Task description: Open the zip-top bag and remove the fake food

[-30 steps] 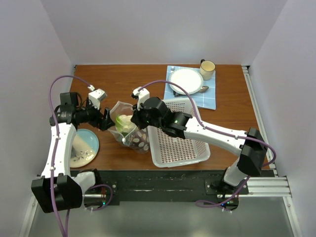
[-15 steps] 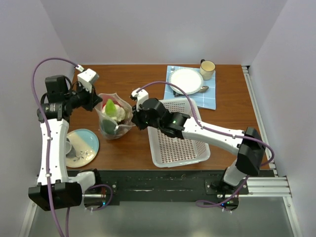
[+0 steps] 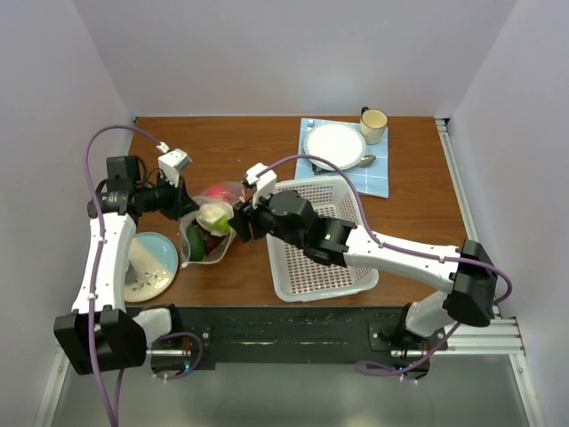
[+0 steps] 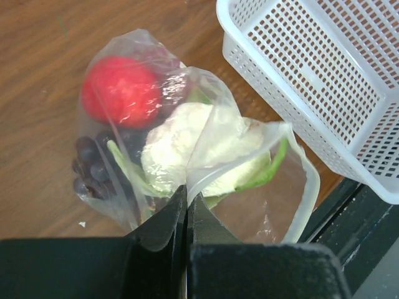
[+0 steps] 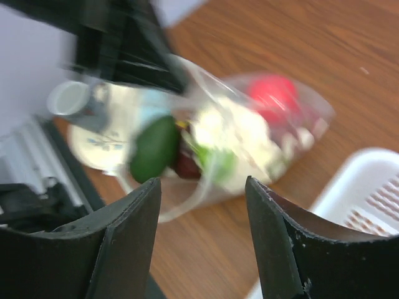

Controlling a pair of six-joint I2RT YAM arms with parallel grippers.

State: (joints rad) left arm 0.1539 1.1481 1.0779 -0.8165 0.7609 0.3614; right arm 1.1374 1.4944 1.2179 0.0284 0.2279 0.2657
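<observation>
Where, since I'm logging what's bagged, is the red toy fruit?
In the top view the red fruit lies left of centre, inside the zip-top bag at its far end, between the left gripper and the white basket.

White basket (image 3: 307, 276), plate (image 3: 334, 142), mug (image 3: 373, 124), blue cloth (image 3: 378, 178)

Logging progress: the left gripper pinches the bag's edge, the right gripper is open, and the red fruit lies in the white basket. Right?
No: the left wrist view shows the red fruit inside the zip-top bag, not in the white basket. The left gripper does pinch the bag's edge, and the right gripper is open.
</observation>
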